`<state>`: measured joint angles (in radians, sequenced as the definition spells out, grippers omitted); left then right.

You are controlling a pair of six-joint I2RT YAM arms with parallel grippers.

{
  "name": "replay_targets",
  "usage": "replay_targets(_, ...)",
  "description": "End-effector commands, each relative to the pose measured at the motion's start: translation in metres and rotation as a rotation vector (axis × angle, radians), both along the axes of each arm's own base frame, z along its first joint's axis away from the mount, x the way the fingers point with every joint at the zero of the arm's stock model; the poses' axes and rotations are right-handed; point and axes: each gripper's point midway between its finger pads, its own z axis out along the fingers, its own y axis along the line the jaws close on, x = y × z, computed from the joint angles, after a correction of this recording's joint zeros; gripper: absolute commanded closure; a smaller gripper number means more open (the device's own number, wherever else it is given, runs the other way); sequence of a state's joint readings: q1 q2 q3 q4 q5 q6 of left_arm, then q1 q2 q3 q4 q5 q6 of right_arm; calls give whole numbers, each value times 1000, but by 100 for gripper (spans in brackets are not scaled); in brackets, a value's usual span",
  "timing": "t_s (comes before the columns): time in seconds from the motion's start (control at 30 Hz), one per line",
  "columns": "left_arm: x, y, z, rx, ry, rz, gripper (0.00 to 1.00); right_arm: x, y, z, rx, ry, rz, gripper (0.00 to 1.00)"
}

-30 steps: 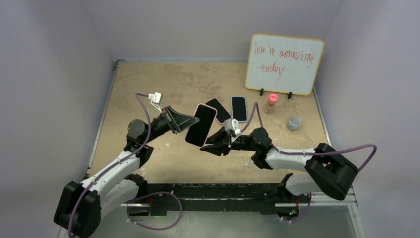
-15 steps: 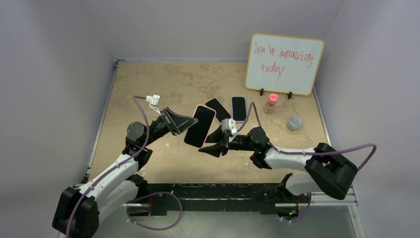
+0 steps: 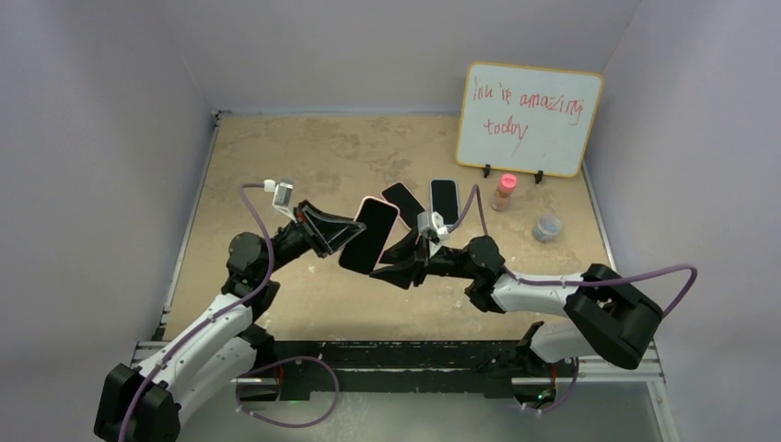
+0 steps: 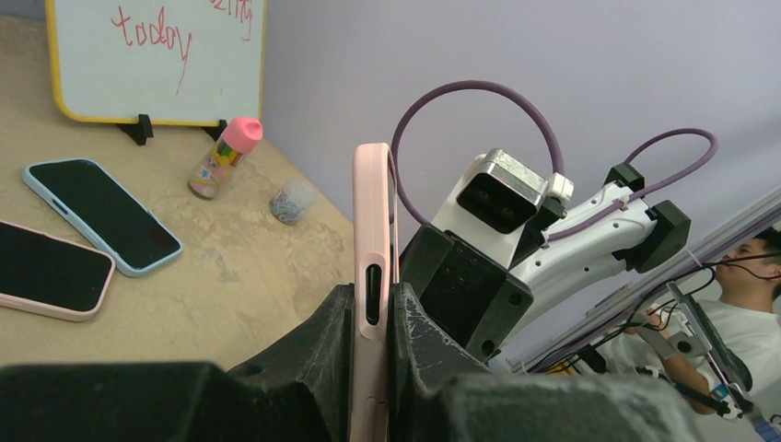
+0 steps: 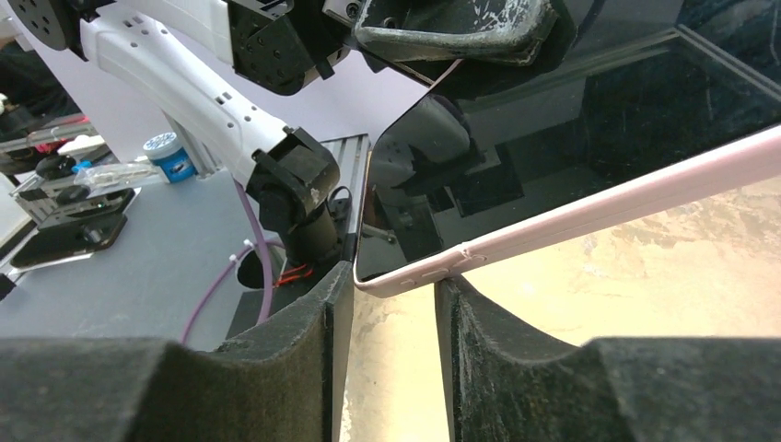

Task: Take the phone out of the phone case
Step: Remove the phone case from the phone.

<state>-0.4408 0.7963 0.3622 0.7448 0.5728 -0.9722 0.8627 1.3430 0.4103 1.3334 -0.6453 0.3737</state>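
White arm links (image 3: 543,295), black joint housings (image 3: 612,322), purple cables (image 4: 474,86), scuffed black fingers (image 5: 276,368), silver wrist camera (image 4: 502,189)

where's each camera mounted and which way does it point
Top external: above and behind the bases, looking down on the table; both arms show, meeting at the pink-cased phone.
Left wrist: on the left arm, looking along the left end effector, which clamps the phone edge-on; the right arm's wrist and whiteboard beyond.
Right wrist: on the right arm, looking past the right end effector at the phone's screen and the left arm.
Shared: all three show the phone; each wrist view shows the opposite arm.
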Motion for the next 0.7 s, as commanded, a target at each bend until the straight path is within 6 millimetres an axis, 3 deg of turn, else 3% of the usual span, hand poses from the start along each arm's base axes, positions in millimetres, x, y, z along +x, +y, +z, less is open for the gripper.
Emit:
replay_targets(0.0, -4, 5, 27, -59, -122, 24, 100, -1, 4, 29, 94, -34, 20, 61)
replay_targets(0.33, -8, 6, 29, -143, -86, 6, 100, 3, 11, 29, 114, -36, 38, 62)
replay_targets(0.67, -1, 4, 18, -149, 32, 5, 100, 4, 18, 13, 67, -81, 60, 85)
